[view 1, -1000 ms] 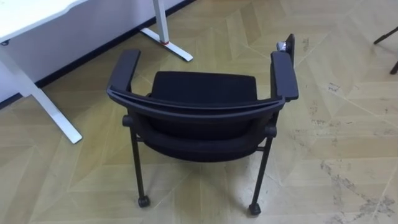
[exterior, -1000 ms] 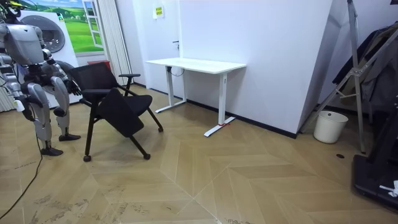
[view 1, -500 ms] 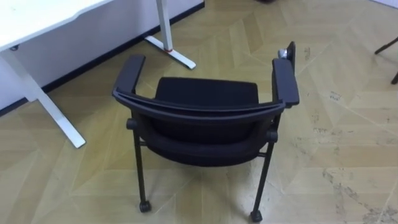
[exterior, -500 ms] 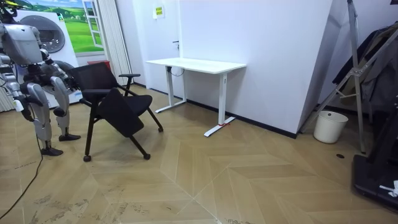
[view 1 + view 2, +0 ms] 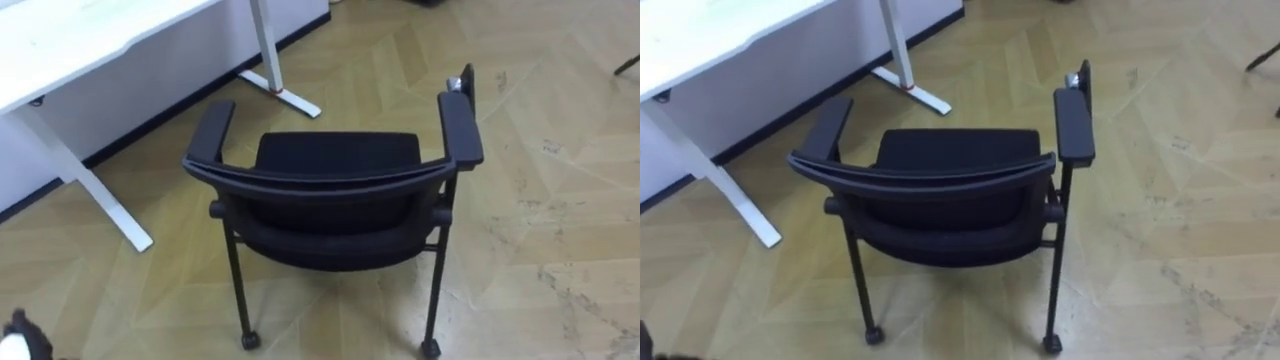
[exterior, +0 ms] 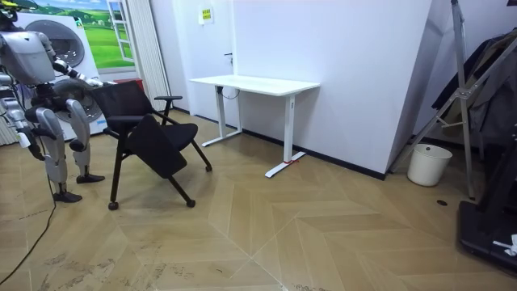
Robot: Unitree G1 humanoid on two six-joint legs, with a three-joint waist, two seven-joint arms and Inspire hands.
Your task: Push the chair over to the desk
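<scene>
A black chair (image 5: 335, 190) on castors stands on the wood floor with its backrest toward me and its seat facing away. Both armrests (image 5: 459, 128) point away from me. I stand just behind it in the room view, at that view's left, close to the chair (image 6: 153, 133), and neither hand touches it. A bit of my left hand (image 5: 20, 335) shows at the bottom left corner of the left eye view. My right hand (image 6: 24, 139) hangs low at my side.
A white desk (image 5: 80, 35) on white legs stands ahead on my left, its foot (image 5: 285, 92) close to the chair's front left. In the room view the desk (image 6: 254, 83) stands against a white wall. A white bin (image 6: 429, 164) and a dark rack stand far right.
The eye view has shifted, so chair and desk sit lower and further right in it. A bit of my left hand has come in at the bottom left. The chair has not moved.
</scene>
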